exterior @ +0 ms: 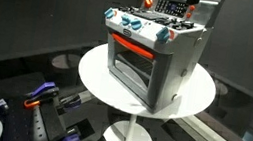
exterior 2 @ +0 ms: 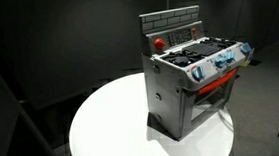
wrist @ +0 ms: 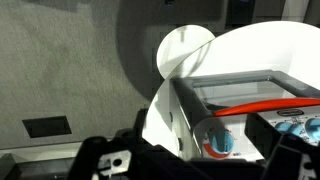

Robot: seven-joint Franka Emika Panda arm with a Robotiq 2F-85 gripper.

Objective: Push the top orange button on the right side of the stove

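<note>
The stove [exterior: 154, 54] stands near the middle of the round white worktop [exterior: 95, 76], its door and blue-white knobs showing in both exterior views. In the wrist view the tool [wrist: 195, 168] is up close above the stove, its jaws spread wide with nothing between them. The step in hand looks like the approach, with no contact yet. Small orange-red spots [exterior: 170, 32] show at the right end of the raised back panel, the upper one being the top button. To do this well, I would bring the jaws together first so one firm tip meets the button, line up square to its face and press gently — a stove this light could slide or tip.
</note>
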